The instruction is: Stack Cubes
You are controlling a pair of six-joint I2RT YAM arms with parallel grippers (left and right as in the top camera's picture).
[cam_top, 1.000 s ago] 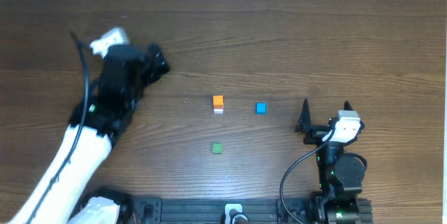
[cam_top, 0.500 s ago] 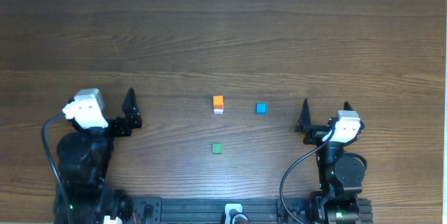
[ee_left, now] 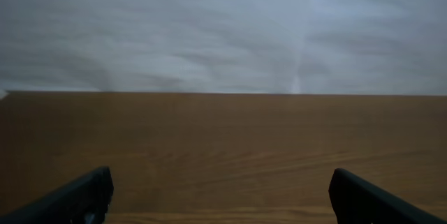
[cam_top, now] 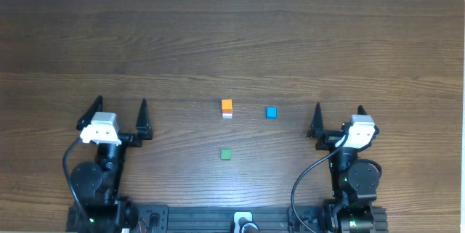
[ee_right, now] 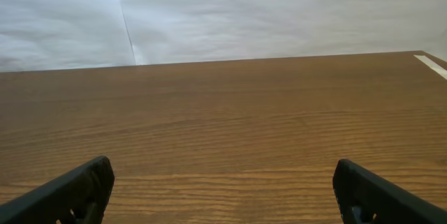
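Table [cam_top: 232,30]: brown wood grain, everything sits on it.
Left gripper [cam_top: 120,105]: parked at the near left of the table with its jaws spread wide and nothing between them. It's well apart from every cube.
Left fingers [ee_left: 78,197]: in the left wrist view, the two dark tips sit far apart with just bare wood between them. There's a white wall [ee_left: 223,28] past the table's far edge.
Right gripper [cam_top: 339,109]: same deal on the near right, jaws spread wide and holding nothing. The blue cube is the closest one to it, but there's a clear gap.
Right fingers [ee_right: 77,189]: in the right wrist view they're wide apart too, again with plain wood between them and the wall behind.
Orange cube [cam_top: 227,104]: middle of the table, roughly between the two grippers and a bit farther out than them.
White cube [cam_top: 227,115]: only a sliver shows, touching the orange cube's near edge (looks like orange is sitting on top of white, but from straight above I can't swear to it).
Blue cube [cam_top: 271,112]: sits alone on the wood to the right of the orange cube, near it but not touching.
Green cube [cam_top: 226,154]: also alone, on the grippers' side of the orange cube and roughly in line with it, not touching any other cube.
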